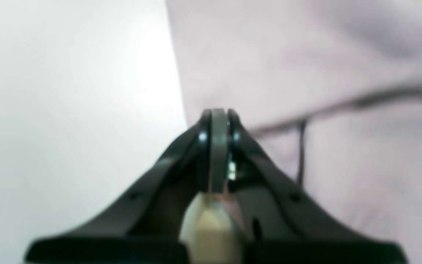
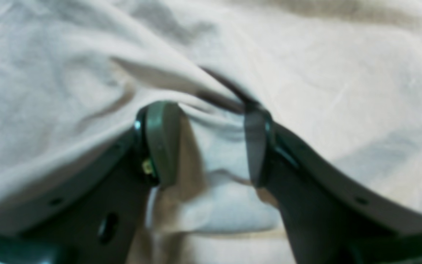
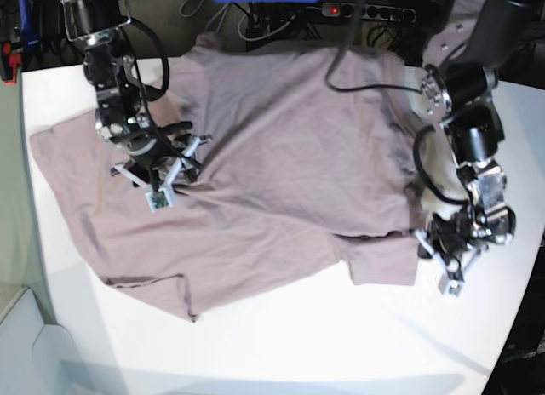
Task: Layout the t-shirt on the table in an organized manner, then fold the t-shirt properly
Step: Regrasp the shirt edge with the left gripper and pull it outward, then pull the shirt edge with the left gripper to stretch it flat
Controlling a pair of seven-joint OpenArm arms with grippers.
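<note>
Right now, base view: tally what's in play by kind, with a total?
T-shirt: 1, mauve-pink, spread over the table, wrinkled.
Table: 1, white.
Grippers: 2. The left gripper is shut at the shirt's edge; the right gripper has its jaws apart with bunched cloth between them.
Total: 4

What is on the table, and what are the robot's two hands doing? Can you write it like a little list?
shirt: pink t-shirt, spread out but wrinkly
table: white table, shirt lies on it
left gripper: shut, at the shirt's edge near a sleeve; whether it pinches cloth, cannot tell
right gripper: jaws apart, a cloth fold bunched between them
folded yet: no
</note>
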